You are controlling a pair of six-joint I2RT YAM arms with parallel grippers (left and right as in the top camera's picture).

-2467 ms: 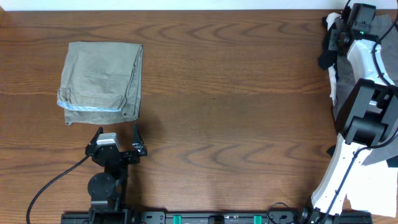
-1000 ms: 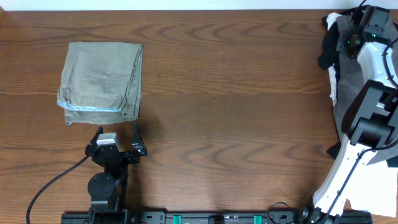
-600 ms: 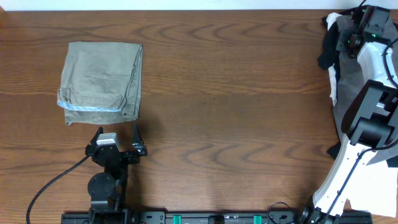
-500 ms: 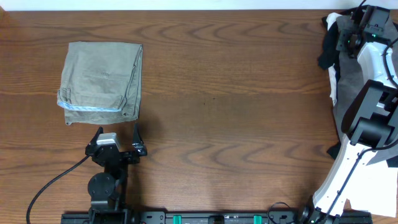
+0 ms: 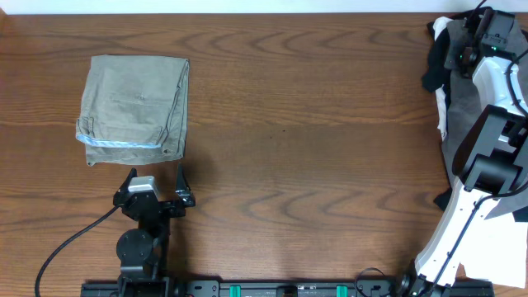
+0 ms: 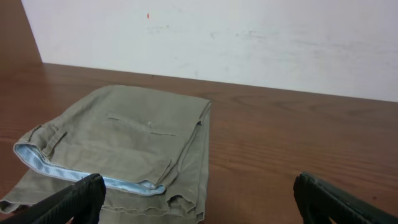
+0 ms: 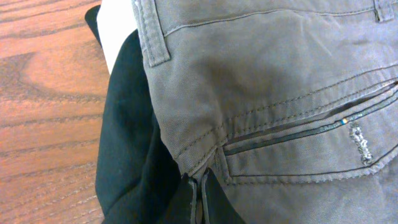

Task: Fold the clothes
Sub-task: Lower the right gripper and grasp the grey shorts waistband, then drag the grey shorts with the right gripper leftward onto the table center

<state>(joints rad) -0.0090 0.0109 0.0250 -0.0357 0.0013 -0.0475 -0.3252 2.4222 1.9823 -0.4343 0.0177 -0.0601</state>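
overhead: one folded olive-khaki cotton shorts (image 5: 134,106) with a pale-blue waistband lining lies flat near the table's (image 5: 313,157) rear left corner. the left gripper (image 5: 157,183) sits just in front of it, toward the front edge, fingers spread wide and holding nothing. at the rear right corner is an unfolded heap: one grey woven shorts (image 5: 464,103), one black soft garment (image 5: 434,68) and one white garment (image 5: 444,25). the right gripper (image 5: 462,51) is down in that heap.

left wrist: the khaki shorts (image 6: 124,140) lie in the left half of the view. both fingertips (image 6: 78,198) stand far apart, clear of the cloth.

right wrist: the right gripper's (image 7: 199,198) fingers are pinched together on the grey shorts' (image 7: 280,74) side seam, by the pocket corner. the black garment (image 7: 130,155) lies directly underneath, with the white one (image 7: 117,25) behind. i cannot tell whether black cloth is caught too.

risks: the bite looks thin, so the seam may slip out when pulled. if black fabric is pinched, both garments would drag out together. the heap sits at the table's edge, so a tug could spill it off.
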